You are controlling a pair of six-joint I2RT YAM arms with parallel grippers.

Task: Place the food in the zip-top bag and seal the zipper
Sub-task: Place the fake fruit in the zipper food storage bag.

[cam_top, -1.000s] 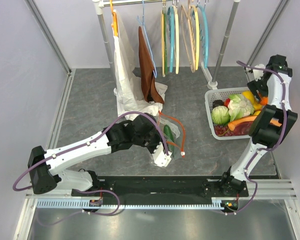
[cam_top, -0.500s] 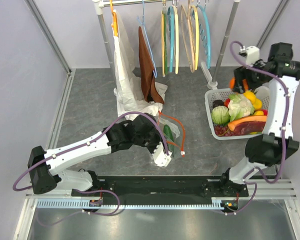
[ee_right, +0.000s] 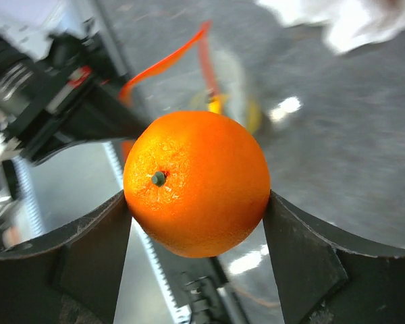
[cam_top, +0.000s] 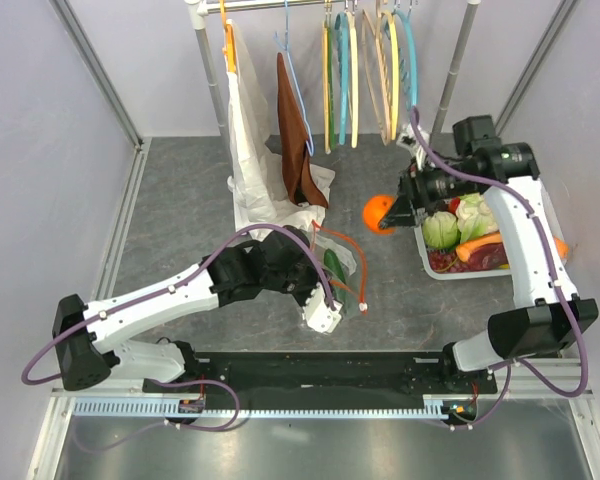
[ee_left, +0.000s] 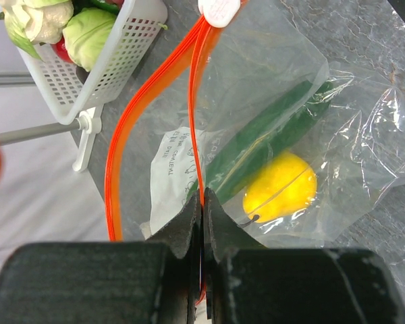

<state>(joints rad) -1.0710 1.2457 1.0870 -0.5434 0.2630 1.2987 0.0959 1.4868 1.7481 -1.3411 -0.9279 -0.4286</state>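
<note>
here, grey marbled tabletop [cam_top: 180,220] — pale walls [cam_top: 40,120], orange [cam_top: 378,212] held above

— What do the arms look like?
— White shells with black joint housings, on the left arm [cam_top: 150,300] and the right arm [cam_top: 522,240] alike. A purple cable [cam_top: 265,230] runs along each, starting by the black base rail [cam_top: 330,375].
— And the claws?
— The left claw [ee_left: 202,204] is matte black and wedge-tipped. The right claw [ee_right: 197,201] is dark grey, with curved inner faces.

Grey marbled tabletop [cam_top: 180,210], pale lilac walls [cam_top: 40,150], metal clothes rail [cam_top: 452,80], coloured hangers [cam_top: 390,80], even diffuse light
</note>
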